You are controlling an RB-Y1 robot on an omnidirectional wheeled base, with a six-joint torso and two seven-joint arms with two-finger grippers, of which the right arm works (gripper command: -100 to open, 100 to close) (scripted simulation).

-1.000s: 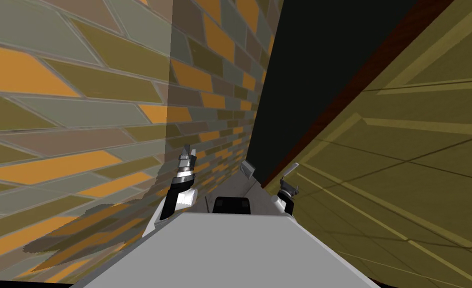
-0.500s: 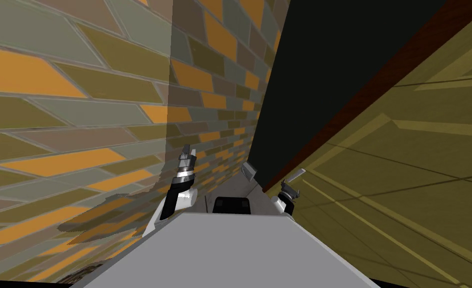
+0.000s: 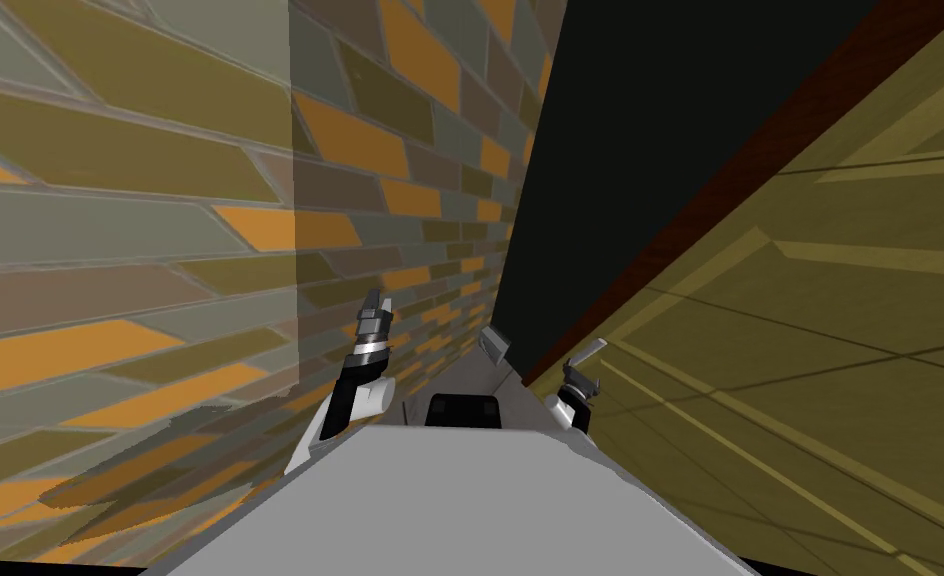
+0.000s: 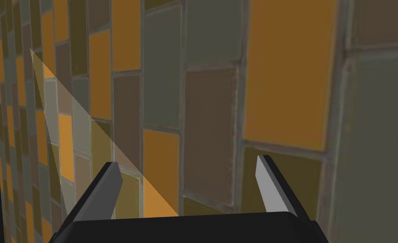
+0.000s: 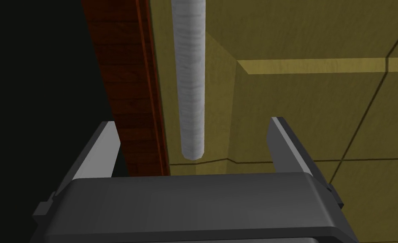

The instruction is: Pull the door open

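Note:
An olive-yellow panelled door (image 3: 810, 300) fills the right side, with its dark brown edge (image 3: 720, 190) towards a black area. Its light grey bar handle (image 3: 590, 352) sticks out near that edge. My right gripper (image 3: 572, 385) sits just below the handle. In the right wrist view the round grey handle (image 5: 189, 80) runs between the fingers of my open right gripper (image 5: 194, 139), its end near the dark body, and neither finger touches it. The door's panel (image 5: 320, 109) lies behind. My left gripper (image 3: 373, 310) is raised towards the tiled wall and stands open (image 4: 187, 185) with nothing in it.
A wall of orange, grey and brown tiles (image 3: 160, 250) runs close along my left, with a corner (image 3: 293, 200) ahead. The black area (image 3: 640, 130) lies between the wall and the door's edge. A small grey block (image 3: 495, 340) sits at its foot.
The black gap beside the door's edge has widened a little. The tiled wall has slid across the head view, so my body has shifted. Both arms keep their pose.

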